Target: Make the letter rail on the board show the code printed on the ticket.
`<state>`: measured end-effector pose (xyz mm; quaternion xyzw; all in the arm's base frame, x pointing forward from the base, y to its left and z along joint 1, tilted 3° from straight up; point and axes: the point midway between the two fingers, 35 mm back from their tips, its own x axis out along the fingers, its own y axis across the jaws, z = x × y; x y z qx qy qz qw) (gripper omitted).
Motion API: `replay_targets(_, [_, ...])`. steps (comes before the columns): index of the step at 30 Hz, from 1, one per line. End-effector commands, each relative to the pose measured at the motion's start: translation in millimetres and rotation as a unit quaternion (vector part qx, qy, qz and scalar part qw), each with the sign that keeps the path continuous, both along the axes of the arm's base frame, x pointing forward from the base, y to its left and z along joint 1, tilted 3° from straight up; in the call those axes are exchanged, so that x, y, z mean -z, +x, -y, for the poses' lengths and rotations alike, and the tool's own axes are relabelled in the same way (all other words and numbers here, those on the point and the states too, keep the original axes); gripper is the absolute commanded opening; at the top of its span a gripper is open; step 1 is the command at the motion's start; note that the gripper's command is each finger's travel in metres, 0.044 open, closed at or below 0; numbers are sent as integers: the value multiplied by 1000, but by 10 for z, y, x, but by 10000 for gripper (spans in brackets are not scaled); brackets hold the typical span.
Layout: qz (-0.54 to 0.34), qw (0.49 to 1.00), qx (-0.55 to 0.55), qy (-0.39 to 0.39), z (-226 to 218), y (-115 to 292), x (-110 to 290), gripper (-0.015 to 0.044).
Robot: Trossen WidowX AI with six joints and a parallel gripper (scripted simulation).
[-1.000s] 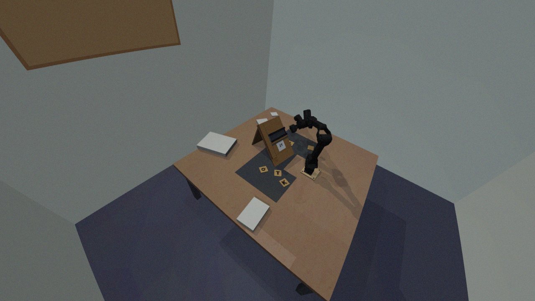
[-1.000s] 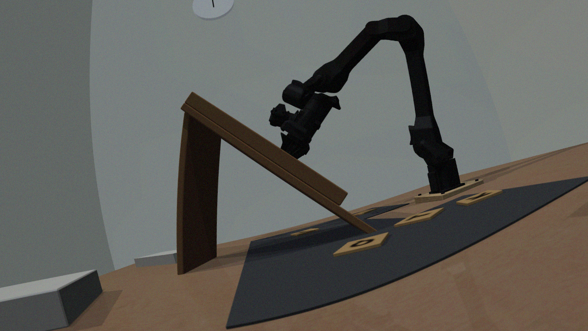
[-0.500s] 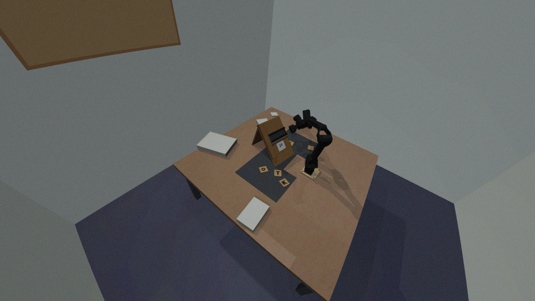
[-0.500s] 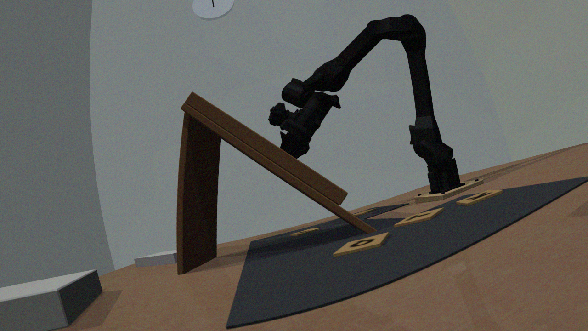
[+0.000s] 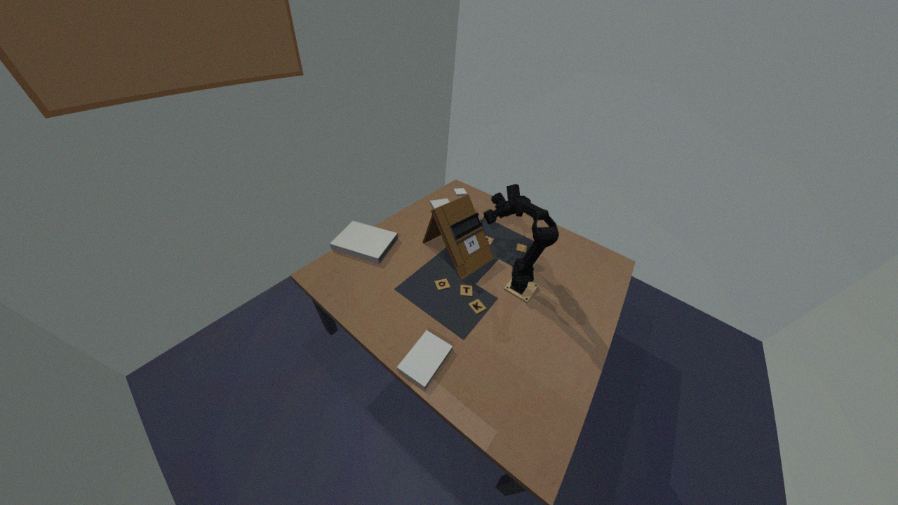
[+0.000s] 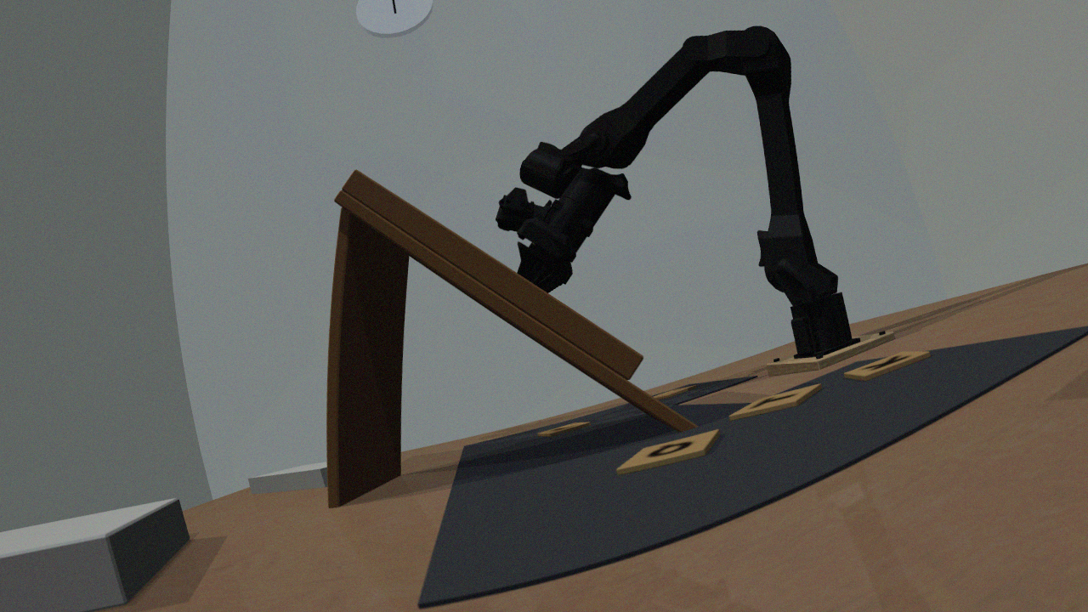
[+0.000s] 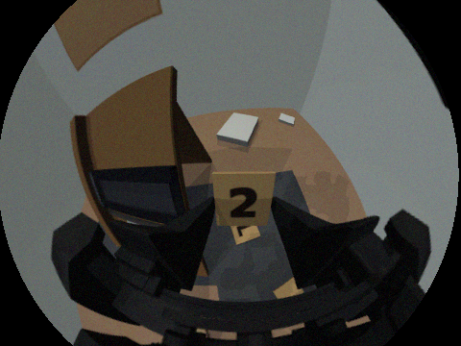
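My gripper (image 7: 244,202) (image 5: 485,217) (image 6: 541,277) is shut on a tan tile marked "2" (image 7: 242,200) and holds it upright beside the right end of the dark letter rail (image 5: 466,224) (image 7: 137,194). The rail runs across the slanted wooden board (image 5: 461,241) (image 6: 486,281) (image 7: 131,129). A white ticket (image 5: 471,243) reading "2T" sits on the board below the rail. Tiles O (image 5: 442,284) (image 6: 669,450), T (image 5: 466,290) (image 6: 776,400) and K (image 5: 477,306) (image 6: 886,364) lie flat on the dark mat (image 5: 439,307) (image 6: 578,502) in front of the board.
More tan tiles lie on the mat by the arm, one (image 5: 520,248) beside the board's far side. A white box (image 5: 363,240) (image 6: 72,552) stands at the table's left, a white pad (image 5: 424,358) near the front edge, small white items (image 5: 459,191) at the far corner. The arm's base (image 5: 521,290) (image 6: 825,357) stands beside the mat.
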<state>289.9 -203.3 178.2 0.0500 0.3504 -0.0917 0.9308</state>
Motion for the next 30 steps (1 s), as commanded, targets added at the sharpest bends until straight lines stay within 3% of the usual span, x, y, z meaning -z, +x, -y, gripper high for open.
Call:
replay_targets(1, [0, 1000, 2, 0, -18, 4, -3, 0])
replay_targets(30, [1, 1000, 2, 1, -159, 36, -9, 0])
